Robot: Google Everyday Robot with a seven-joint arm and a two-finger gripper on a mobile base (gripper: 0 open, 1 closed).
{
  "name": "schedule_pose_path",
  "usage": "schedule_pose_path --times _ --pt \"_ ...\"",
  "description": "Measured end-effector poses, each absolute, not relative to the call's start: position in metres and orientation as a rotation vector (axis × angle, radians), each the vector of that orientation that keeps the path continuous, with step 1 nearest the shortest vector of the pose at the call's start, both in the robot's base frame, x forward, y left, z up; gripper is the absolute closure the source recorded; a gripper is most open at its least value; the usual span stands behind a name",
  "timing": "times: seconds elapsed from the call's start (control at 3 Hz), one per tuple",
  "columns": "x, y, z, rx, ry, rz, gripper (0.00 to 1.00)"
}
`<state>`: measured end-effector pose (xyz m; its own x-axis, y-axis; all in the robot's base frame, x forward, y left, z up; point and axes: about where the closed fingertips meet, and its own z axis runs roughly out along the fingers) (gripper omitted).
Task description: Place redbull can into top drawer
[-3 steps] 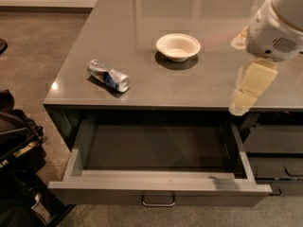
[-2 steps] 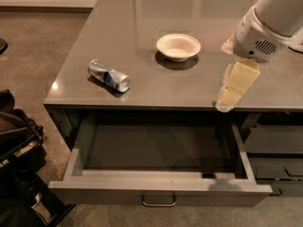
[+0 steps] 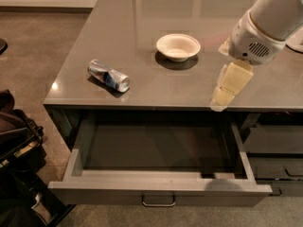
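The top drawer (image 3: 156, 193) stands open for the redbull can (image 3: 108, 75), which lies sideways on the counter (image 3: 137, 18), well apart from the gripper (image 3: 219, 100) at the front edge; the gripper is open.

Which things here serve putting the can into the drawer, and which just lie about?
Job: slim silver-and-blue metal can, on its side; wide grey open top drawer; cream pincer above front edge of grey counter, right.
Lying about: round white bowl; dark bag, far left.

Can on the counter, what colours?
Silver-and-blue slim metal can, camera view. Cream gripper hovers over front edge of grey countertop.
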<state>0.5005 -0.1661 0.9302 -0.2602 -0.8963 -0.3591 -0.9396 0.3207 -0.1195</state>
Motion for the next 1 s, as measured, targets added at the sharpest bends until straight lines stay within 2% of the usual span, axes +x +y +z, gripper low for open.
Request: schedule_pose_path --times 0.33,1.0 --pt "0.499 -0.134 0.929 -1.615 2.161 0.147 0.00" --pt "0.524 -0.036 0.920 -1.711 1.986 0.286 0.00"
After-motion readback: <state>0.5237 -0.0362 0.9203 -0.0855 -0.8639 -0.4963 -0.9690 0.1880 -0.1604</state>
